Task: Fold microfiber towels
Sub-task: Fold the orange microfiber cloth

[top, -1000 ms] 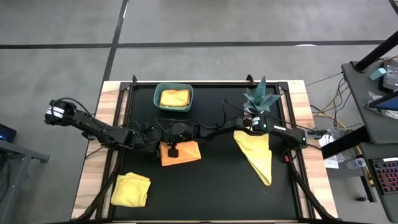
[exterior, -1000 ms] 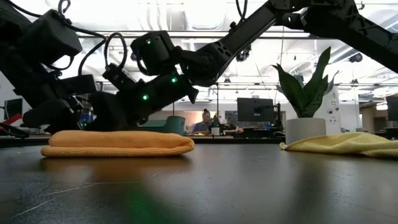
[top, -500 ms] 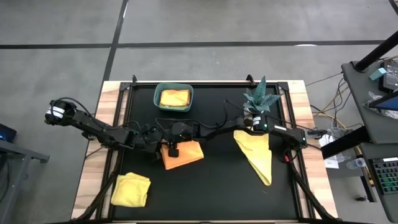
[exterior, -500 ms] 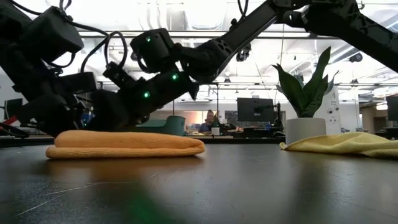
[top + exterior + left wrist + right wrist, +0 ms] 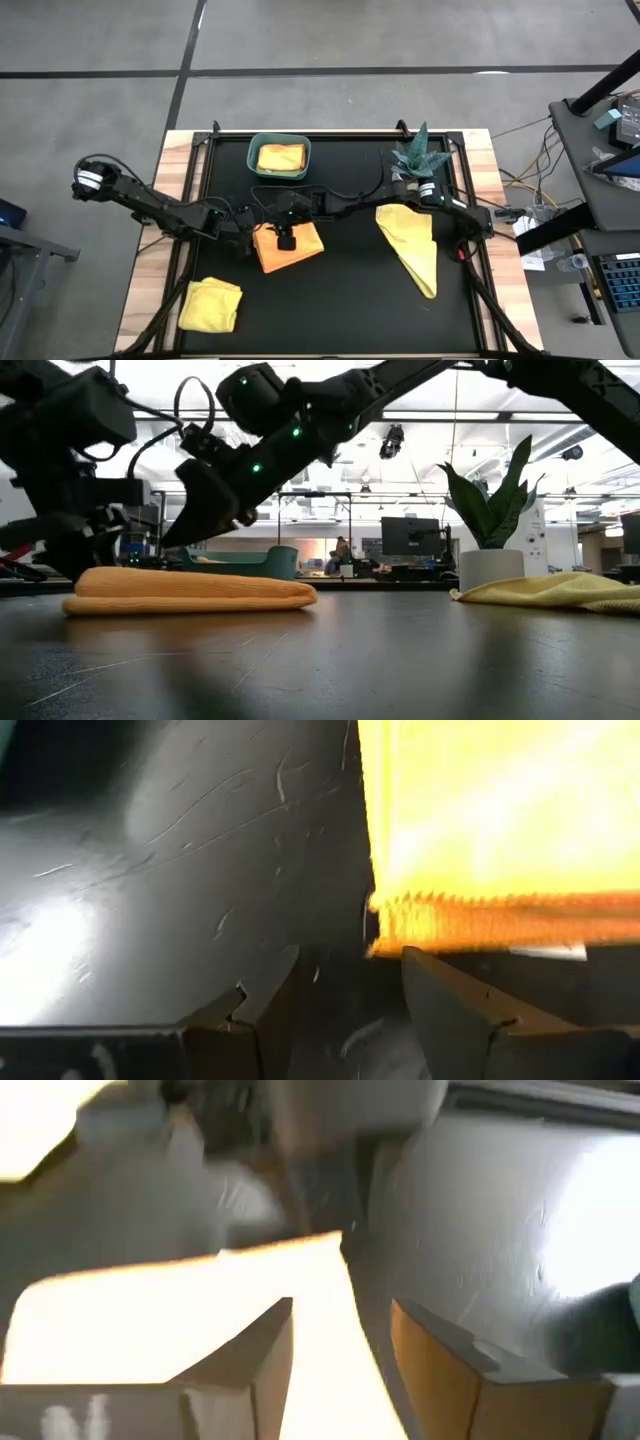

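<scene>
Tools: left [image 5: 345, 1010], right [image 5: 340, 1370] spread | orange towel [image 5: 288, 247] edge: released

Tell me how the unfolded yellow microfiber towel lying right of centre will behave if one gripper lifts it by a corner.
The unfolded yellow microfiber towel would probably hang limp: it lies in soft wrinkles, holding no shape. It likely weighs little, being thin cloth. It may drag on the black table mat rather than slide freely.
</scene>
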